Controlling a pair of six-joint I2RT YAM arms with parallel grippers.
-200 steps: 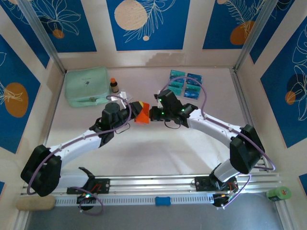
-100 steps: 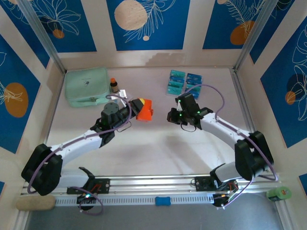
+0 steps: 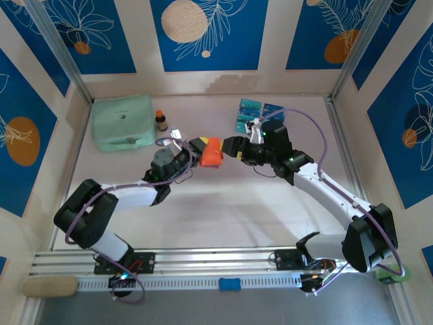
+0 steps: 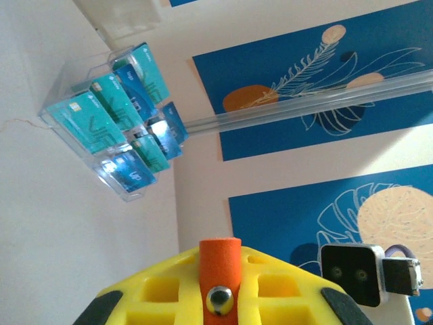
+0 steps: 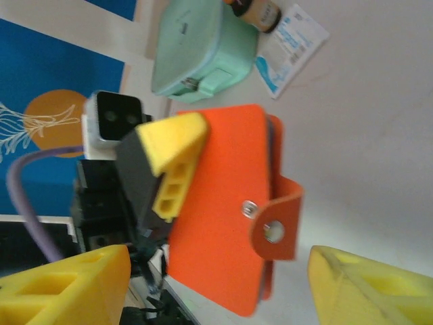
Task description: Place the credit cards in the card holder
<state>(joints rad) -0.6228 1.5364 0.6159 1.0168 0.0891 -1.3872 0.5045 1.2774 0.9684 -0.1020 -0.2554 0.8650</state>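
Pale table, blue-panelled walls. The left gripper clamps the card holder, long axis near-far; the right gripper is released just beside it.

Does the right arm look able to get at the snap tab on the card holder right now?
Probably yes. The left hand grips the card holder by its opposite edge, the snap tab sticks out free, and the right hand faces it with jaws open and nothing between.

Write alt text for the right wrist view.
The left gripper clamps a folded orange card holder, its snap tab undone. The right gripper stands open in front of it; behind lie a mint pouch, a brown bottle and a white-and-blue packet.
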